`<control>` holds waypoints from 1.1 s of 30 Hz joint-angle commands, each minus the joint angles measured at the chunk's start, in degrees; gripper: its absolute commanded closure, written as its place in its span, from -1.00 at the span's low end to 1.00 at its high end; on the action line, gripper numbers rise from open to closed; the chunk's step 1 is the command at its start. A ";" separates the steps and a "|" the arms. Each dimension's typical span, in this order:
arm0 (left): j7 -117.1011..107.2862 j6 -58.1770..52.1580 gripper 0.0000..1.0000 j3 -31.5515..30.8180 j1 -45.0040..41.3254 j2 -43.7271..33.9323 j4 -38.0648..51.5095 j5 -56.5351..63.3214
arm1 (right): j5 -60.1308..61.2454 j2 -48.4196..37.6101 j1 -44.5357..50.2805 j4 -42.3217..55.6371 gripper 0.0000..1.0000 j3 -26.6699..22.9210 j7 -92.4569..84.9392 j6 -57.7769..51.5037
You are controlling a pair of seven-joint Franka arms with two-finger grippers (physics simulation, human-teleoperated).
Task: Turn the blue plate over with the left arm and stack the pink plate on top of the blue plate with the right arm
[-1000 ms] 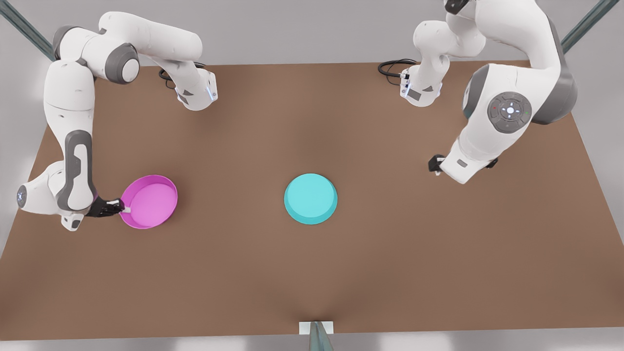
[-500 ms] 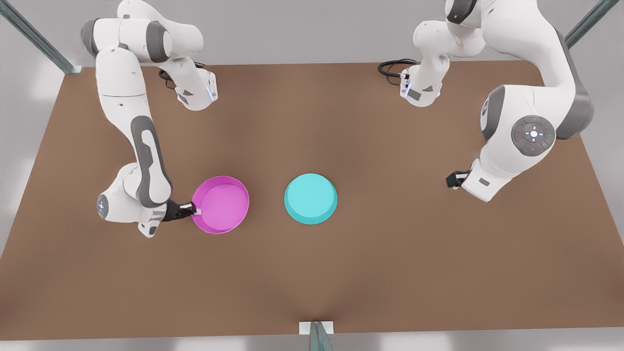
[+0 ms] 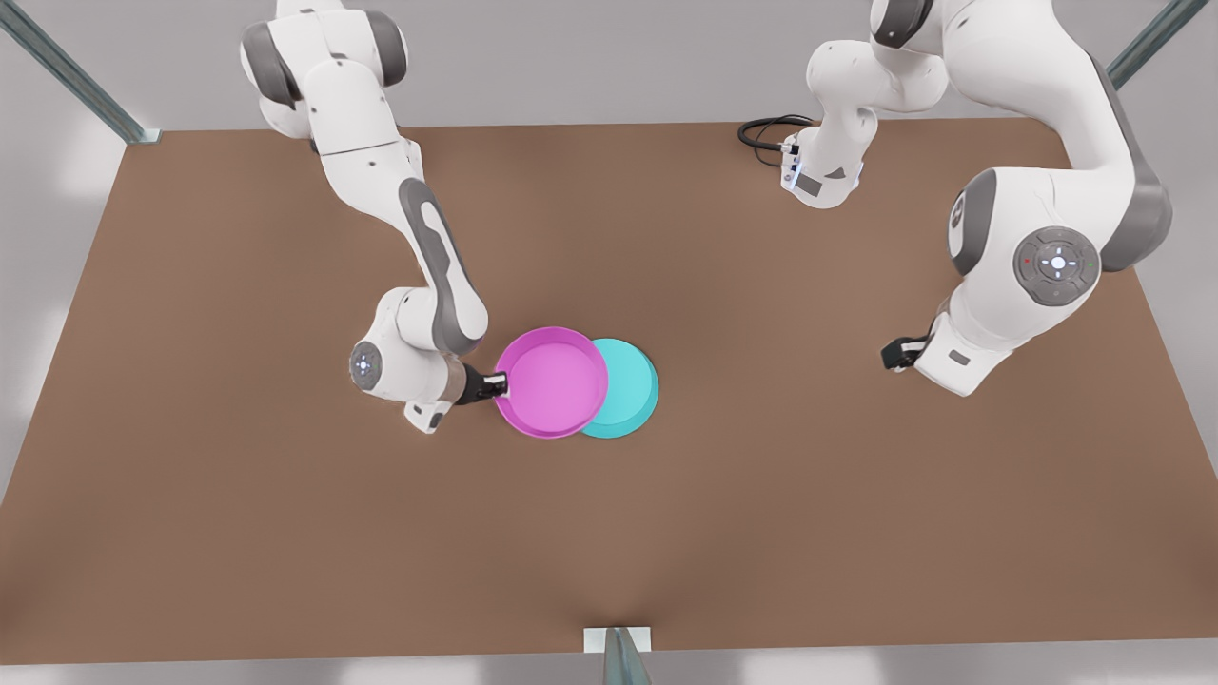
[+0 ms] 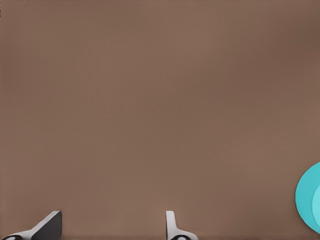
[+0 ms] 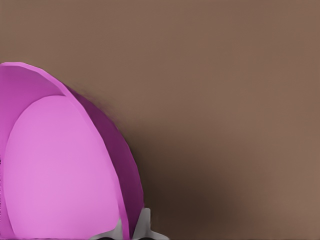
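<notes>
The blue plate (image 3: 633,390) lies bottom-up at the middle of the table, and its edge is also visible as the blue plate (image 4: 309,197) in the left wrist view. The pink plate (image 3: 552,381) hangs rim-up, overlapping the blue plate's side toward the front view's left. My right gripper (image 3: 497,387) is shut on the pink plate's rim; the right wrist view shows the pink plate (image 5: 55,170) pinched in the right gripper (image 5: 132,227). My left gripper (image 3: 894,354) waits at the front view's right, apart from both plates. The left gripper (image 4: 112,220) is open over bare table.
The brown table (image 3: 285,533) spreads wide around the plates. A black cable loop (image 3: 766,131) lies by the base of the left arm at the back. A metal post (image 3: 618,652) stands at the front edge.
My right arm has carried the pink plate toward the front view's right, from well clear of the blue plate to overlapping it. The left arm has drawn slightly farther right.
</notes>
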 commanded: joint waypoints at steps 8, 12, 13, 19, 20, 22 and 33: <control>0.00 0.09 -1.00 1.76 -0.01 0.35 0.00 -0.18 | 3.88 0.95 6.80 0.95 0.57 0.01 7.68 4.83; 0.09 0.18 -1.00 1.93 -0.01 0.70 0.00 -0.18 | 4.77 1.65 7.76 1.47 0.53 0.01 9.52 5.27; 0.09 0.18 -1.00 1.93 -0.01 0.70 0.00 -0.09 | 4.77 1.74 7.76 1.65 0.21 0.01 9.96 5.36; 0.09 0.18 -1.00 2.02 -0.01 0.96 0.00 -0.18 | 4.68 1.74 7.85 1.91 -1.00 0.01 10.93 5.63; 0.09 0.18 -1.00 2.02 -0.01 1.05 0.00 -0.18 | 4.68 1.74 7.85 1.91 -1.00 0.01 10.40 5.63; 0.09 0.09 -1.00 2.02 -0.01 0.96 0.00 -0.18 | 4.15 -3.53 7.67 0.07 -1.00 -4.64 6.45 4.48; 0.97 0.70 -1.00 5.54 -0.19 0.96 1.06 -9.06 | -55.62 -25.68 -43.21 17.56 -1.00 15.74 9.43 -33.92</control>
